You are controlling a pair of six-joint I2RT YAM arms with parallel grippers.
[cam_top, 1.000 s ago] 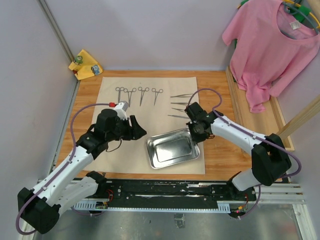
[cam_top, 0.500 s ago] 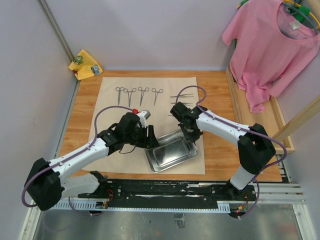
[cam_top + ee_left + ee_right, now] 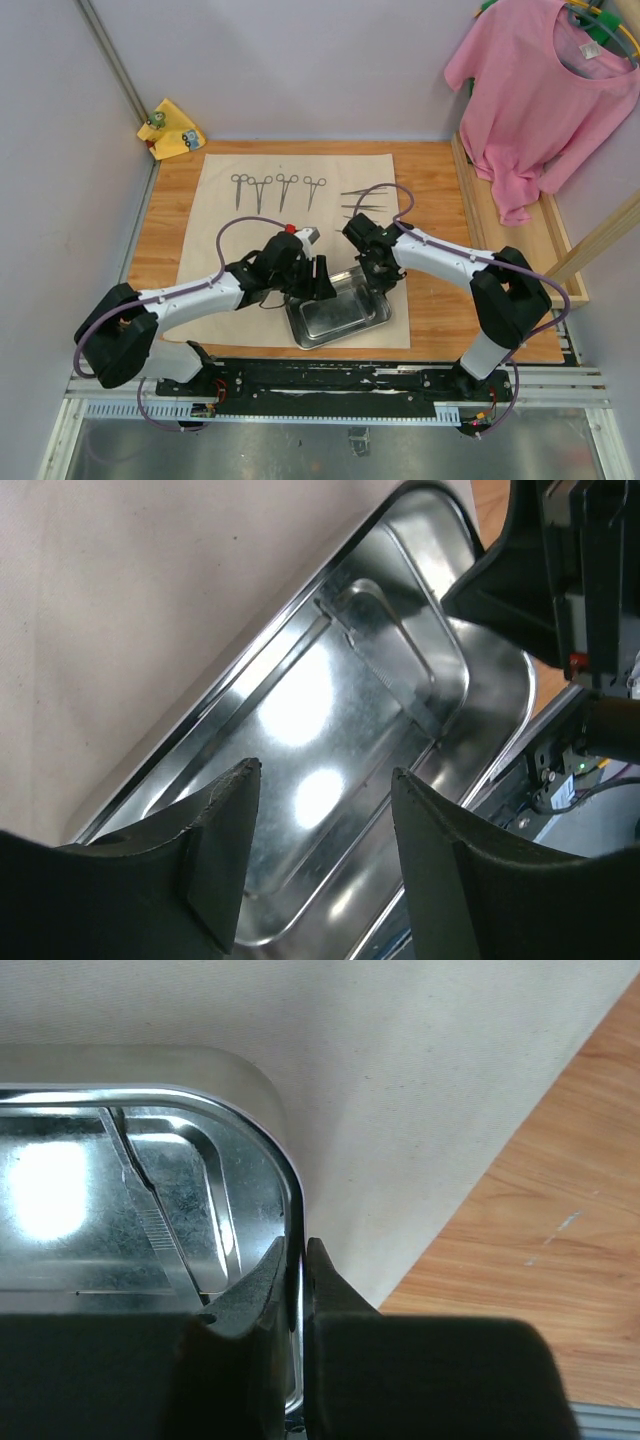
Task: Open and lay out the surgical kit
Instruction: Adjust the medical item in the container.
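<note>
The beige cloth wrap (image 3: 300, 215) lies spread flat on the wooden table. The shiny steel tray (image 3: 338, 310) sits at its near edge. My right gripper (image 3: 296, 1250) is shut on the tray's rim (image 3: 292, 1190) at its far right corner. My left gripper (image 3: 325, 775) hangs open just above the tray (image 3: 300, 710), at its left end, touching nothing. One slim tweezer (image 3: 150, 1222) lies inside the tray. Several ring-handled forceps (image 3: 275, 187) lie in a row at the back of the cloth. Slim tweezers (image 3: 362, 200) lie to their right.
A pink T-shirt (image 3: 540, 90) hangs at the back right above a raised wooden ledge (image 3: 500, 225). A small yellow cloth (image 3: 172, 128) sits in the back left corner. Grey walls close in the left and rear sides. My right arm (image 3: 560, 570) shows beyond the tray.
My left arm has swung right, from the cloth to over the tray's left end. The right gripper has moved left and nearer with the tray's rim, shifting and turning the tray slightly.
</note>
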